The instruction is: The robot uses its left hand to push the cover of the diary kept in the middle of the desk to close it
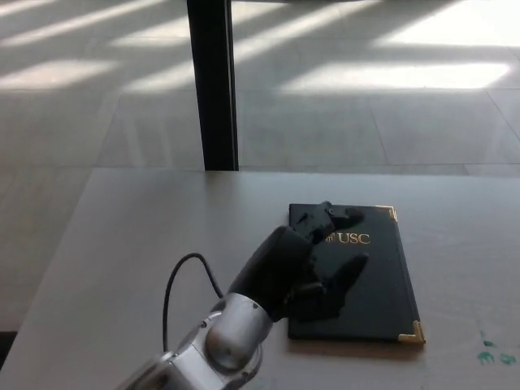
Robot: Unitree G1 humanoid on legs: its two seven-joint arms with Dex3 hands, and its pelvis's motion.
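The diary (378, 280) is a black book with gold "USC" lettering and gold corner caps. It lies shut and flat in the middle of the grey desk (138, 244). My left hand (305, 260) hovers over the diary's left half, its fingers spread apart and holding nothing. The hand hides part of the book's spine edge. Behind the hand, my silver forearm (219, 345) with a black cable comes in from the bottom left. No right hand shows.
A black pillar (213, 81) stands on the floor beyond the desk's far edge. Small green marks (491, 351) stain the desk at the near right. Sunlit floor tiles lie behind.
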